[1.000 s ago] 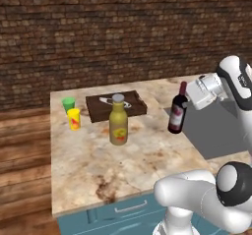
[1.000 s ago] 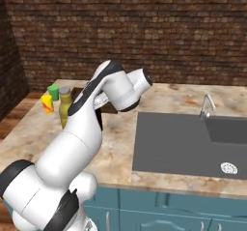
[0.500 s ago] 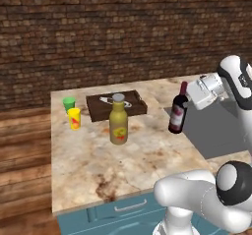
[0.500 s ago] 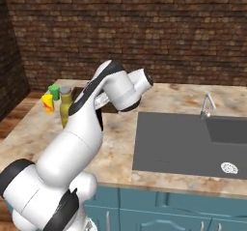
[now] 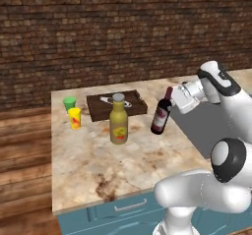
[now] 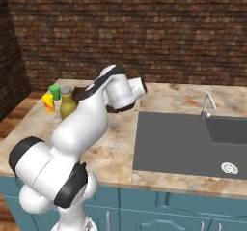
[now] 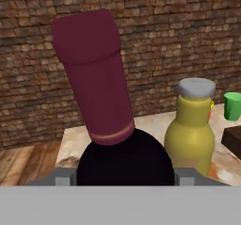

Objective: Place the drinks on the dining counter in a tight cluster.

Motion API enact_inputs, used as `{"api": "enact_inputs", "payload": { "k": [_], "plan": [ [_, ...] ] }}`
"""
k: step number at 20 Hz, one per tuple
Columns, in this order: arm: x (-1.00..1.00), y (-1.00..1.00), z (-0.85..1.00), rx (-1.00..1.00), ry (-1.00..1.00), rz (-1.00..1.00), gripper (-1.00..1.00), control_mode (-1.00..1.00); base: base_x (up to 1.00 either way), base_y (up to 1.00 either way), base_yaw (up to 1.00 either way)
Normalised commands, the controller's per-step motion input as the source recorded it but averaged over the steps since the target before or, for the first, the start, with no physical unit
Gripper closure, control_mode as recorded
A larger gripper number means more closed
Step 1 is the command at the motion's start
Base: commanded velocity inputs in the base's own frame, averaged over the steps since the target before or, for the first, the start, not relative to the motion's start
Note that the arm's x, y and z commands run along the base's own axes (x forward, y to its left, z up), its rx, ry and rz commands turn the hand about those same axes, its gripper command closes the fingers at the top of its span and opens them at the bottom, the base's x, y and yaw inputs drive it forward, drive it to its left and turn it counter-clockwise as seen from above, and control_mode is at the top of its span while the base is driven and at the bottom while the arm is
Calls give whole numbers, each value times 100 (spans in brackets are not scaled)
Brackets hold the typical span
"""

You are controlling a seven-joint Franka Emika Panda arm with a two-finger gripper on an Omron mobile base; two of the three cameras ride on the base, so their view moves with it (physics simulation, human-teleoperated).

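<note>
Wine bottle (image 5: 161,117) is held slightly tilted at the marbled table (image 5: 93,165), near the right part of the top, just left of the inset sink (image 6: 193,143). Pincer (image 5: 173,97) sits at the bottle's neck and shoulder, coming in from the right side. In the hand view the wine bottle (image 7: 110,125) is right up against the camera, dark red capsule leaning left, dark shoulders between the two finger tips (image 7: 63,177). Jaws stand partly apart, one on each side of the bottle, holding it; cannot tell if the base is lifted off the table.

Olive-yellow bottle (image 5: 118,126) with grey cap stands upright on the table, left of the wine bottle and apart from it, in front of a dark brown tray (image 5: 116,105). Something pale lies in the tray, too small to tell. Green cup (image 5: 69,103) and yellow cup (image 5: 74,117) stand near the table's left back corner, yellow in front of green, close together.

Right base view: olive-yellow bottle (image 6: 67,104) and both cups at far left of the table, arm covering the wine bottle. Faucet (image 6: 207,104) at the sink's back edge. Brick wall (image 5: 123,32) behind. Teal cabinet (image 6: 169,208) under the top.
</note>
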Motion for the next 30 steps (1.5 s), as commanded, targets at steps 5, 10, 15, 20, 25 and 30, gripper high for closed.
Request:
{"api": "enact_inputs", "payload": {
  "k": [5,10,15,20,25,30],
  "plan": [
    [60,7,-20,0,10,2,100,-100,0,0,0],
    [29,11,-31,-2,0,0,100,-100,0,0,0],
    [14,18,-48,0,0,0,100,-100,0,0,0],
    [17,16,-29,0,-1,0,100,-100,0,0,0],
    [32,3,-11,0,0,0,100,-100,0,0,0],
    [25,13,-5,-1,0,0,100,-100,0,0,0]
  ]
}}
